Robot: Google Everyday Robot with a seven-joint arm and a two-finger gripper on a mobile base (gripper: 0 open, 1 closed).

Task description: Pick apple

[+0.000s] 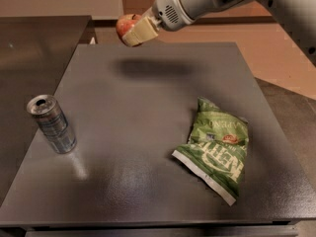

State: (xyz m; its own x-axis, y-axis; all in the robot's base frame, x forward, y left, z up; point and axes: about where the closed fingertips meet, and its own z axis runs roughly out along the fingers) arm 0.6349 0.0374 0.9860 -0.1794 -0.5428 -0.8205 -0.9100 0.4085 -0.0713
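Observation:
The apple point(125, 23) is small, round and red with yellowish patches. It is held in my gripper point(132, 31), whose cream-coloured fingers point(140, 32) are shut on it. Gripper and apple hang in the air above the far edge of the dark table point(148, 112), with a blurred shadow on the tabletop beneath them. The arm reaches in from the upper right.
A silver can point(51, 123) stands upright near the table's left edge. A green chip bag point(217, 144) lies flat at the right. A second dark surface point(34, 48) adjoins on the left. Tan floor lies beyond the table's right side.

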